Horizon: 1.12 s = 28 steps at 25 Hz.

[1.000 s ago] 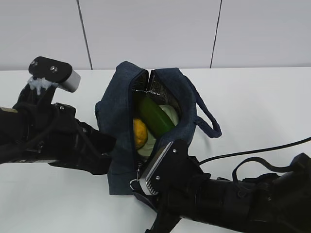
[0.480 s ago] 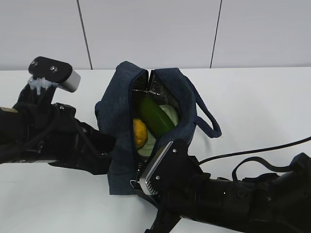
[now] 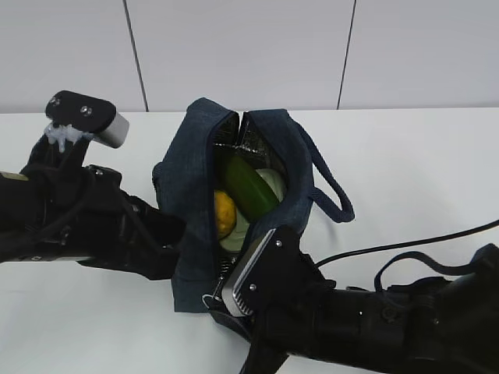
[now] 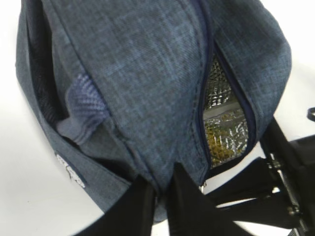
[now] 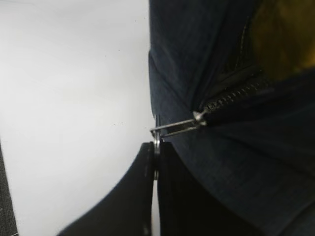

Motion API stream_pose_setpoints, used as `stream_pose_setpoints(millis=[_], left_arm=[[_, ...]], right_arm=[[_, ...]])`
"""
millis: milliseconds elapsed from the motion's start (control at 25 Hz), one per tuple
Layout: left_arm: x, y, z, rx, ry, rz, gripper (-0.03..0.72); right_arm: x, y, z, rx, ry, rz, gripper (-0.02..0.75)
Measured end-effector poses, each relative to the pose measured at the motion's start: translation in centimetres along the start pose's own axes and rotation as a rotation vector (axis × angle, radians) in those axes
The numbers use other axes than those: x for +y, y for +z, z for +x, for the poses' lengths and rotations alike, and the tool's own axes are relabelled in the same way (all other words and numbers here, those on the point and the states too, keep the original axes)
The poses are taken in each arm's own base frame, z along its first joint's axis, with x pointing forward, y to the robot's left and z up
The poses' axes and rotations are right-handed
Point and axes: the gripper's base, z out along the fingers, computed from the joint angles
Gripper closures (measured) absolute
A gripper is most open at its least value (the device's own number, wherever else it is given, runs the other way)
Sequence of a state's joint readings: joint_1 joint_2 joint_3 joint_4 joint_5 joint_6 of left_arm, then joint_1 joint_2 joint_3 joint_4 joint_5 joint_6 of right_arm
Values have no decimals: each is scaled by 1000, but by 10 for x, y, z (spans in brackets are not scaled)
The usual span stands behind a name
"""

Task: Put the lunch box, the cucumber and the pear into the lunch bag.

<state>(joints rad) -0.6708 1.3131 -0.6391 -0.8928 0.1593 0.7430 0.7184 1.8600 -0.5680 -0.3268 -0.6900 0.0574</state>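
Observation:
The navy lunch bag (image 3: 187, 195) stands open at the table's middle. Inside it lie the dark green cucumber (image 3: 247, 188), the yellow pear (image 3: 224, 213) and the pale green lid of the lunch box (image 3: 272, 182). My left gripper (image 4: 162, 189) is shut on a fold of the bag's fabric (image 4: 147, 98) at its near left corner. My right gripper (image 5: 156, 152) is shut on the silver ring pull (image 5: 155, 142) of the zipper, at the bag's near end. The ring (image 3: 209, 299) also shows in the exterior view by the right arm's camera block.
The bag's looped strap handle (image 3: 334, 195) lies on the white table (image 3: 421, 164) to the right. A black cable (image 3: 405, 245) runs across the table to the right arm. A panelled wall stands behind.
The right arm has shifted slightly left and down with the ring pull. The bag's near end and strap have moved a little. The left arm has not moved.

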Motion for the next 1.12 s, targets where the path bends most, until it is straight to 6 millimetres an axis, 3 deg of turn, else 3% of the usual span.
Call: stream_pose_setpoints(millis=[320, 1120], left_arm=[[0, 0, 0, -1, 0, -1, 684], [0, 0, 0, -1, 1, 0, 684]], right_arm=[[3, -26, -13, -51, -10, 7, 738], [1, -59, -47, -155, -26, 56, 738]])
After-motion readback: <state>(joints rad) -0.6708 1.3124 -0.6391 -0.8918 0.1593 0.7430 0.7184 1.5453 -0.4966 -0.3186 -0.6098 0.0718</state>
